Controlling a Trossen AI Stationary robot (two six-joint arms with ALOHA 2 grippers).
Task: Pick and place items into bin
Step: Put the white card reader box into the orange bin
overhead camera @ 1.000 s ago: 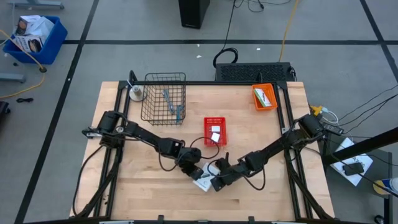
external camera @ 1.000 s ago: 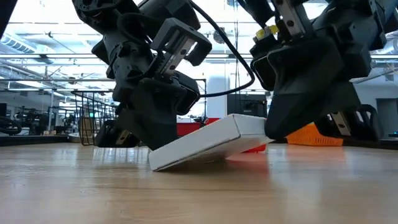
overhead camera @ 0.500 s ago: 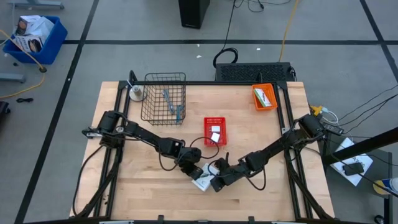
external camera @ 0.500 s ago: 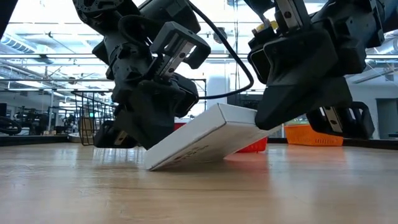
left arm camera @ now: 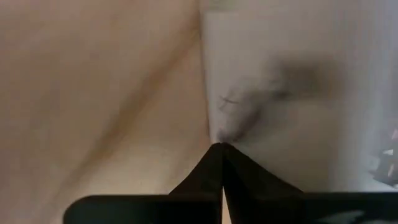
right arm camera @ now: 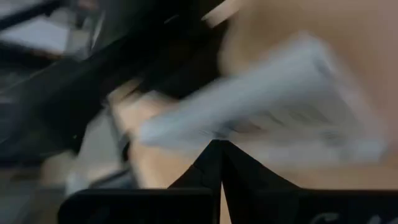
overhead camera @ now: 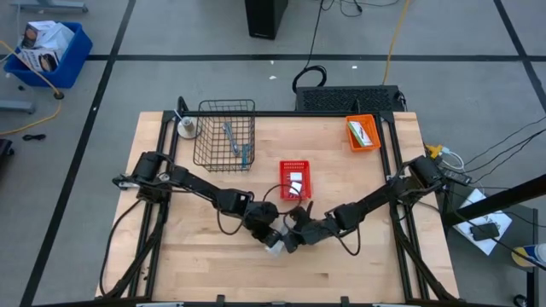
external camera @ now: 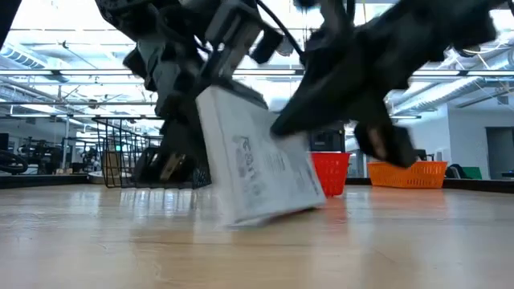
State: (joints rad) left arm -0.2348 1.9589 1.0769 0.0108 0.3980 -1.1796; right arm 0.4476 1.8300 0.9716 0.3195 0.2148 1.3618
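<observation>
Two grippers at work: both meet over one white box near the bench's front edge, about midway along it.
Box: white printed box [external camera: 257, 160] stands tipped steeply on one lower edge on the bench [overhead camera: 358, 188], its printed face turned to the low camera; in the high view only a small pale part [overhead camera: 274, 245] shows between the arms.
Left gripper: left gripper [overhead camera: 266, 230] has its fingers pressed together, tips at the box's edge in its wrist view [left arm camera: 221, 152]; it seems to prop or push the box, not pinch it.
Right gripper: right gripper [overhead camera: 294, 239] also has its fingers closed, leaning on the box's upper side from the other flank; nothing shows clamped between them.
Why so: judged as a joint levering move, closed tips raising a flat box off the wood so that an edge is free to grasp.
Bins: red bin [overhead camera: 295, 180] lies just behind the grippers, toward the bench's middle, with something white in it; wire basket [overhead camera: 225, 135] near the back left corner; orange bin [overhead camera: 362, 133] near the back right corner.
Risk: the box may topple flat.
</observation>
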